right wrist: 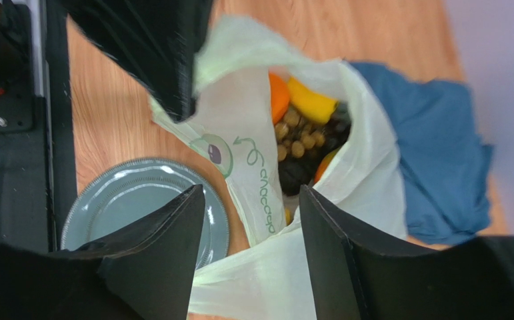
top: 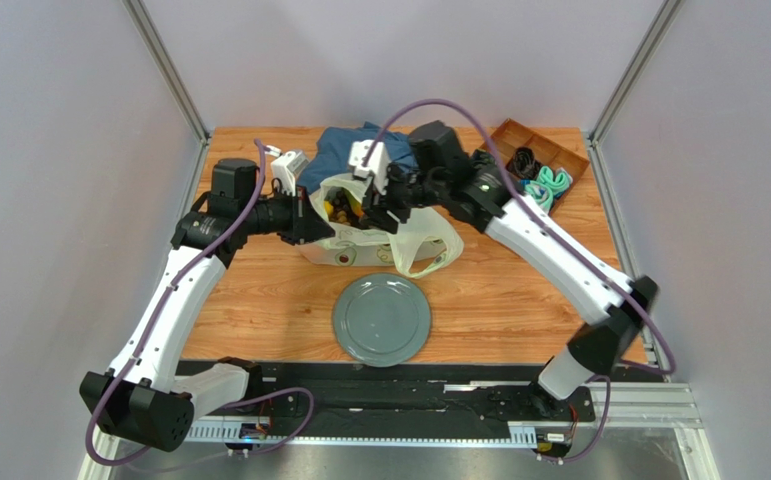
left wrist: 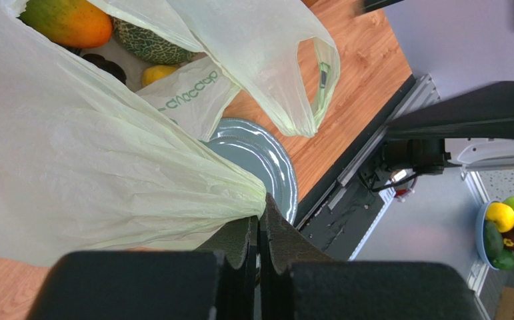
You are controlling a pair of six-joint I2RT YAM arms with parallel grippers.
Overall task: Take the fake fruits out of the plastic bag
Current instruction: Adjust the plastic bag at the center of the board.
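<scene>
Left tool (left wrist: 261, 219) pinches one bag (left wrist: 73, 153); one plate (left wrist: 269, 160).

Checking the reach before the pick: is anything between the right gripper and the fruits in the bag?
Nothing covers the fake fruits: the left gripper pinches the plastic bag at its rim, and its mouth gapes. Only the bag's near wall lies below the open right gripper.

Thin pale yellow-green plastic bag (left wrist: 73, 153): translucent film, v. crinkled, soft sheen, green print. Inside, fake fruits (right wrist: 299, 127), plastic-looking: orange-red piece (left wrist: 66, 20) smooth, semi-gloss; green melon (left wrist: 149, 43) w/ rough netted skin. Glossy round grey plate (top: 381, 319), ridged rim. Wood-grain table top (top: 519, 290), satin finish. Crumpled blue cloth (right wrist: 439, 153): matt fabric.
</scene>
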